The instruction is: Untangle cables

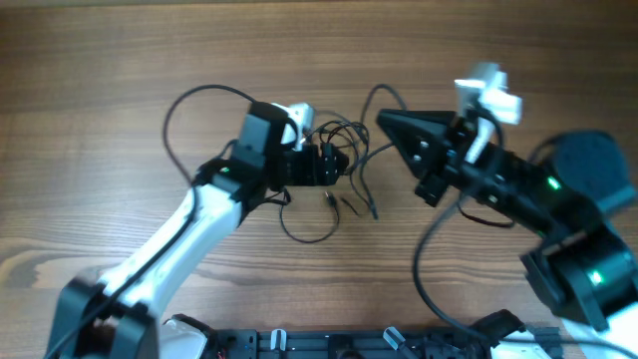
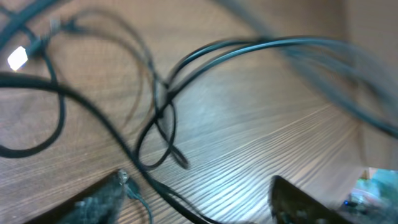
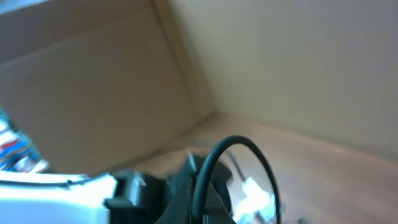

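Observation:
The cables (image 1: 339, 135) lie as a small knot of thin dark strands at the table's middle, with a loose loop (image 1: 311, 237) and tiny plug ends (image 1: 344, 204) toward the front. My left gripper (image 1: 334, 165) sits at the knot's left side. In the left wrist view its jaws (image 2: 199, 182) stand apart well above the wood, and crossing strands (image 2: 161, 118) run between and ahead of them. My right gripper (image 1: 385, 120) is at the knot's right, shut on one strand (image 3: 249, 149) that arches up from its tips (image 3: 202, 186).
A thicker black arm cable (image 1: 189, 110) loops out behind the left arm, and another (image 1: 429, 259) hangs beside the right arm. A black frame (image 1: 329, 344) runs along the table's front edge. A cardboard wall (image 3: 93, 81) stands beyond the table.

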`<action>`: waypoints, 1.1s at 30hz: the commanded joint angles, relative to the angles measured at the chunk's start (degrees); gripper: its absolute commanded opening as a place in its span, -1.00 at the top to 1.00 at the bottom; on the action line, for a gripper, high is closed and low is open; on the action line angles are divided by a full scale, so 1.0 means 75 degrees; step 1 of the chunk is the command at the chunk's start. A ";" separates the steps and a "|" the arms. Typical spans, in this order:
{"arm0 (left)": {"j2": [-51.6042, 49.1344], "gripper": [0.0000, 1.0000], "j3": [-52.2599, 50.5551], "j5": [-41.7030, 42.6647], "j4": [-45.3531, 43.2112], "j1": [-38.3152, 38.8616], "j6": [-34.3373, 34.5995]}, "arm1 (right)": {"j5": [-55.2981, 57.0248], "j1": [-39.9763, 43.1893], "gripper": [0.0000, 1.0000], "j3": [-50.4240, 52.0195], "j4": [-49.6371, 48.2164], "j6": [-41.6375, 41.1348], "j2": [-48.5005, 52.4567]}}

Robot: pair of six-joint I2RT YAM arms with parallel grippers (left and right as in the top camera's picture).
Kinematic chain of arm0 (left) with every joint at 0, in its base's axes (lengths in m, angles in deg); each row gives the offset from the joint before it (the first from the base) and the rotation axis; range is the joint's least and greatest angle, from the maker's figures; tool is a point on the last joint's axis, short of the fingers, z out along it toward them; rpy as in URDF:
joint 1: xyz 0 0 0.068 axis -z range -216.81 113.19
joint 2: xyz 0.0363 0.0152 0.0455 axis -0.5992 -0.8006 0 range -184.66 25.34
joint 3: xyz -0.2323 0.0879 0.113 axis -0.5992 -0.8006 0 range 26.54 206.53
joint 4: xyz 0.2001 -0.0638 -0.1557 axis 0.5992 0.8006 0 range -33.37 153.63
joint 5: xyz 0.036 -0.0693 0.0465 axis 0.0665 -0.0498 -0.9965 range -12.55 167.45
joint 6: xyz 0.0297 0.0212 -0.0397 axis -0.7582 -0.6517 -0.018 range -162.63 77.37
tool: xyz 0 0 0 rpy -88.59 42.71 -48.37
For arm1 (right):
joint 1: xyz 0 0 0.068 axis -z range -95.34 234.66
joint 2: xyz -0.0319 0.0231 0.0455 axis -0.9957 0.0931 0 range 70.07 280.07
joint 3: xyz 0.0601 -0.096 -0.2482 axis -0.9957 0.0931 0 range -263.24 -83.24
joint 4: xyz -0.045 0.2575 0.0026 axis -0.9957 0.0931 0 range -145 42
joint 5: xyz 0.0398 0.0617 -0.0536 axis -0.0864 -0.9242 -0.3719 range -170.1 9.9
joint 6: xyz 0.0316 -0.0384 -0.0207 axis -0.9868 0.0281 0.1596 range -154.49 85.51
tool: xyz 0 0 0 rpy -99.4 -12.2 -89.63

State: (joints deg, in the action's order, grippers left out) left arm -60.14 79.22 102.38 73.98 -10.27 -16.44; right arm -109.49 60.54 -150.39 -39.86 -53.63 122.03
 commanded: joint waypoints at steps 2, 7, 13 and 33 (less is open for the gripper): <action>-0.1005 0.28 0.0099 -0.0624 0.0294 0.0108 -0.0026 | 0.2130 0.0000 0.91 -0.0055 -0.0189 0.0146 -0.0790; -0.1335 0.43 0.0099 -0.2224 0.0962 -0.0070 -0.0026 | 0.4587 0.0000 0.91 -0.0055 -0.0181 0.0149 -0.1221; -0.1332 0.50 0.0099 -0.3934 0.1891 -0.0705 -0.0026 | 0.8594 0.0000 0.91 -0.0055 -0.0122 0.0178 -0.1306; -0.1335 -0.85 0.0099 -0.0638 0.2124 -0.2769 -0.0175 | 0.8600 0.0128 0.71 -0.0044 0.2713 -0.0274 0.1655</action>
State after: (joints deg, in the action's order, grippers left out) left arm -69.93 79.33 82.75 91.53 -31.47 -14.12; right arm -34.21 61.26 -150.46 -21.42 -48.69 129.05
